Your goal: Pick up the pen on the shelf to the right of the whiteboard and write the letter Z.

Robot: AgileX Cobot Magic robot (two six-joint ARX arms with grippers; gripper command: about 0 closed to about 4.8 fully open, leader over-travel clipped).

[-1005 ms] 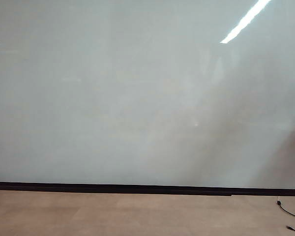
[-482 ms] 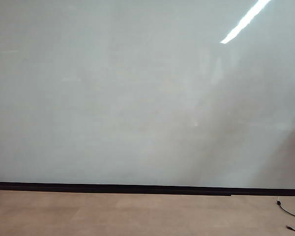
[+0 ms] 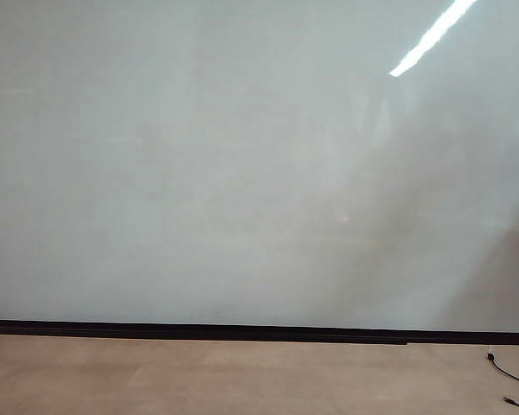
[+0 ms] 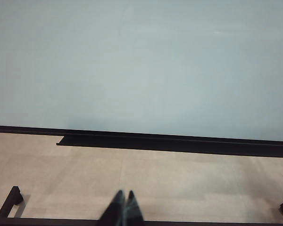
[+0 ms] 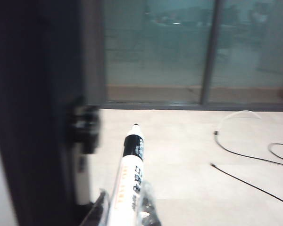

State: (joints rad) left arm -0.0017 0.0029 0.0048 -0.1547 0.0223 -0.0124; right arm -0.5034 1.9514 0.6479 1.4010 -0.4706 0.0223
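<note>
The right gripper has just clamped shut on the pen, beside the dark frame; next comes writing. The left gripper rests closed, empty. The whiteboard is blank.

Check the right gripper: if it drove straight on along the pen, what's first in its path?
Judging loosely, the right gripper, shut on the pen, points over bare floor toward the glass wall; the wall looks first, depth unclear.

floor: tan boards lying bare
cables: black, trailing across floor
glass partition: standing behind, dark mullion dividing it
</note>
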